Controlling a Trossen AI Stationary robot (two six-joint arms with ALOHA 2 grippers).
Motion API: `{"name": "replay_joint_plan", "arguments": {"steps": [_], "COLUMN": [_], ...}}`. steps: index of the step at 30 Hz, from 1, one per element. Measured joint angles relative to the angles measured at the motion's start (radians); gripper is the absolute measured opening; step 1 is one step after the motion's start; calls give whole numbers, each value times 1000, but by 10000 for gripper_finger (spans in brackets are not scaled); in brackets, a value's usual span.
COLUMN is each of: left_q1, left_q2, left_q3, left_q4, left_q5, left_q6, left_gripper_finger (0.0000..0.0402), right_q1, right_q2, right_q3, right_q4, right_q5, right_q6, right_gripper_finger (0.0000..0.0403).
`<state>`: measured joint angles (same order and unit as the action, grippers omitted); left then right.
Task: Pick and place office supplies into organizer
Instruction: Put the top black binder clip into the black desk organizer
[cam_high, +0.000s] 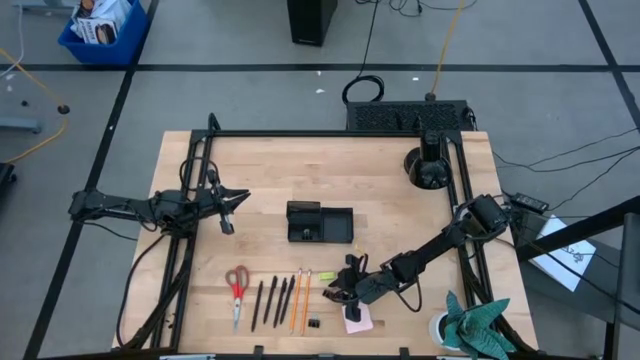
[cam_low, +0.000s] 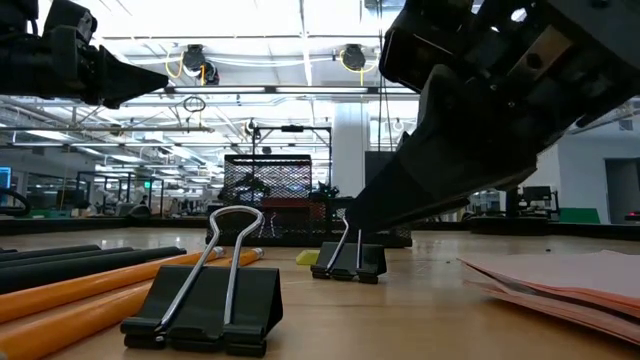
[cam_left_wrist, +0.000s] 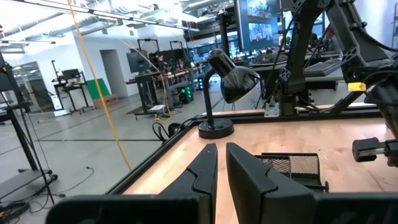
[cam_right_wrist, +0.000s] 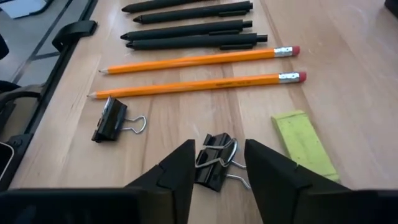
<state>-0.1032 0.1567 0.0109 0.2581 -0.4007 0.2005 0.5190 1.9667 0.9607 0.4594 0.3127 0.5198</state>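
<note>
Right gripper (cam_right_wrist: 217, 165) down over a binder clip (cam_right_wrist: 214, 163) beside the yellow-green eraser (cam_right_wrist: 303, 142), fingers apart either side, nothing gripped; organizer (cam_high: 319, 222) well apart at mid-table. Risked pinching only the wire handles; clip likely to skid away. Left gripper (cam_left_wrist: 221, 169) waiting aloft, fingers nearly together, empty.

Your black mesh organizer (cam_high: 320, 222) mid-table, scissors (cam_high: 237, 290), pens (cam_right_wrist: 193, 31), two pencils (cam_right_wrist: 199, 71), two binder clips (cam_right_wrist: 214, 163), green eraser (cam_right_wrist: 305, 144), pink pad (cam_high: 359, 320) along the near edge.
</note>
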Motion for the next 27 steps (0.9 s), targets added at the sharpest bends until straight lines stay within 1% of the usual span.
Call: {"name": "replay_joint_plan", "arguments": {"steps": [7, 13, 14, 18, 24, 27], "left_q1": [0, 0, 0, 0, 0, 0], "left_q2": [0, 0, 0, 0, 0, 0], "left_q3": [0, 0, 0, 0, 0, 0], "left_q4": [0, 0, 0, 0, 0, 0], "left_q5": [4, 4, 4, 4, 3, 3], "left_q6": [0, 0, 0, 0, 0, 0], "left_gripper_finger": [42, 42, 42, 42, 42, 42], "right_q1": [0, 0, 0, -1, -2, -2], "right_q2": [0, 0, -1, -1, -19, -48], "right_q3": [0, 0, 0, 0, 0, 1], "right_q4": [-11, -30, -28, -18, -13, 7], "right_q5": [0, 0, 1, 3, 9, 56], "right_q6": [-5, -10, -15, -29, -58, -110], "right_gripper_finger": [79, 13, 7, 9, 3, 2]}}
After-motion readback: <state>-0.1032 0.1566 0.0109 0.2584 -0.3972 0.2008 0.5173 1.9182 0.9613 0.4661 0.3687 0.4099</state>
